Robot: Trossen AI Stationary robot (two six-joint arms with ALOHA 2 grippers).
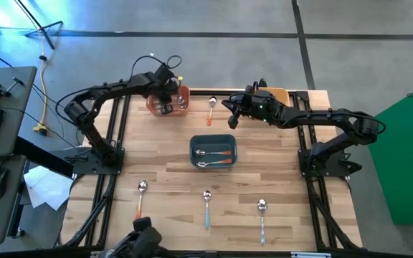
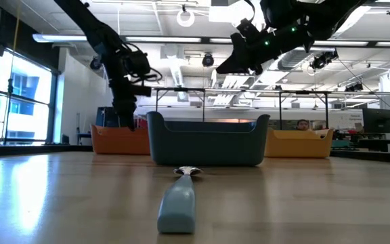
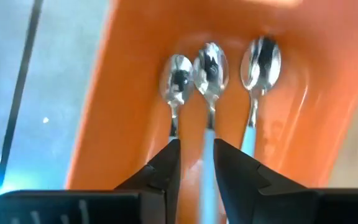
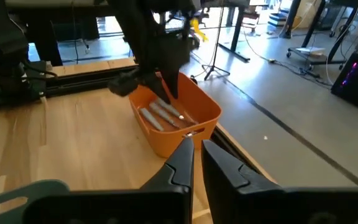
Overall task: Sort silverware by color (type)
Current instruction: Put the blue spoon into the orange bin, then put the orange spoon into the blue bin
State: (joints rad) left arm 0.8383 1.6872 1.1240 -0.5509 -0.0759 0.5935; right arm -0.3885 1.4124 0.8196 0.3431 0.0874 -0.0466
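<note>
High view. The silverware is spread over the desk (image 1: 278, 179). Three spoons lie along the near edge: an orange-handled spoon (image 1: 141, 195), a light blue-handled spoon (image 1: 206, 206) and a silver spoon (image 1: 262, 215). Another orange-handled spoon lies at the far edge (image 1: 212, 107). Two spoons with orange handles lie in the dark blue bin (image 1: 214, 137). The left gripper (image 1: 166, 107) is down inside the orange bin (image 1: 185, 100). The right gripper (image 1: 233, 115) hangs above the desk beside the far spoon.

Low view. A light blue handle (image 2: 177, 207) points at the camera, resting flat on the desk. The handle looks thin and rigid, so a lift from the desk probably calls for a pinch across the handle near mid-length.

Left wrist view. Three spoons (image 3: 210, 65) lie side by side in the orange bin, bowls polished. The jaws are slightly spread, one finger on each side of the middle light blue handle; whether they touch it cannot be told. Polished bowls are likely slippery; the narrow handle is the better hold. The spoons appear light and stiff.

Right wrist view. The jaws stand a little apart and hold nothing. The orange bin (image 4: 201, 109) lies ahead with the left arm reaching into it.
</note>
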